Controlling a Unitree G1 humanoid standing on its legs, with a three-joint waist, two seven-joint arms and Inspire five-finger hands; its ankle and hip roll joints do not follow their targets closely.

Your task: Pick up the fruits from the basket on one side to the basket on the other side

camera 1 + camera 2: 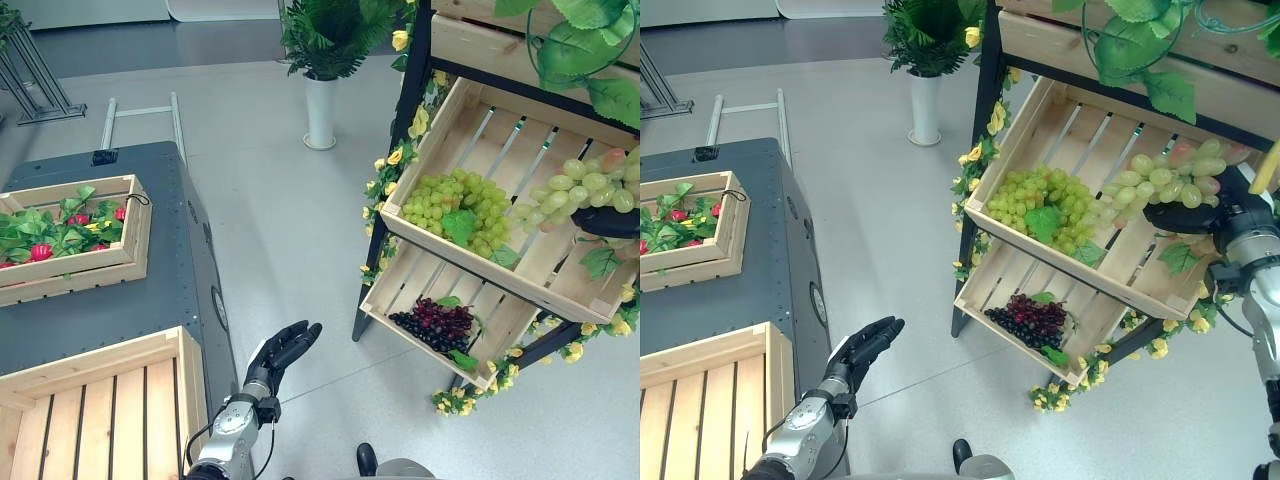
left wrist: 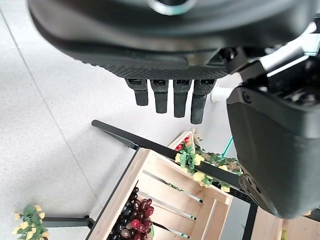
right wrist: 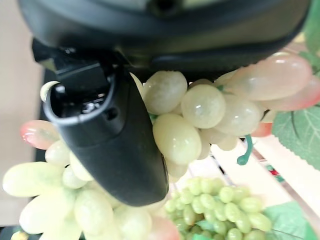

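My right hand (image 1: 1202, 216) is shut on a bunch of large pale green grapes (image 1: 1170, 175), held just above the right end of the upper shelf crate (image 1: 1090, 135). In the right wrist view the thumb (image 3: 117, 150) presses against the bunch (image 3: 200, 107). A smaller-berried green bunch (image 1: 1040, 205) lies in that crate. Dark purple grapes (image 1: 1030, 318) lie in the lower shelf crate (image 1: 985, 278). My left hand (image 1: 283, 350) hangs open over the floor beside the dark table (image 1: 130, 300), its fingers (image 2: 167, 100) straight. An empty slatted crate (image 1: 100, 400) sits on the table's near end.
Farther back on the table stands a crate of leaves and red fruits (image 1: 60, 230). The black shelf frame (image 1: 405, 100) is trimmed with yellow flowers. A potted plant in a white vase (image 1: 320, 110) and a metal frame (image 1: 140, 115) stand on the floor behind.
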